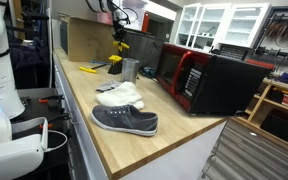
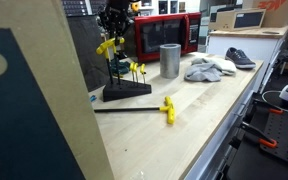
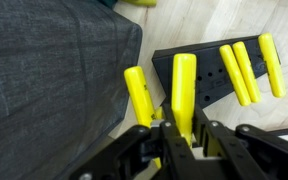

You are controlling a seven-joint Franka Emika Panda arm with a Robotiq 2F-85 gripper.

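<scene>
My gripper [image 3: 182, 130] is shut on a yellow tool handle [image 3: 184, 85], which stands upright between the black fingers [image 3: 206, 135]. In both exterior views the gripper [image 2: 112, 25] [image 1: 118, 33] holds this yellow handle [image 2: 106, 47] above a black tool stand [image 2: 126, 91] [image 1: 115, 63]. More yellow handles [image 3: 246, 68] stick out of the stand's black base [image 3: 209, 85], and another one [image 3: 139, 98] is just beside the held one. Whether the held tool's tip still touches the stand is hidden.
A yellow-handled tool [image 2: 167, 108] lies loose on the wooden counter [image 2: 199, 120]. A metal cup [image 2: 170, 60], a white cloth [image 1: 121, 95] and a grey shoe [image 1: 125, 121] sit further along. A red and black microwave [image 1: 209, 80] and a cardboard box [image 1: 84, 38] stand behind.
</scene>
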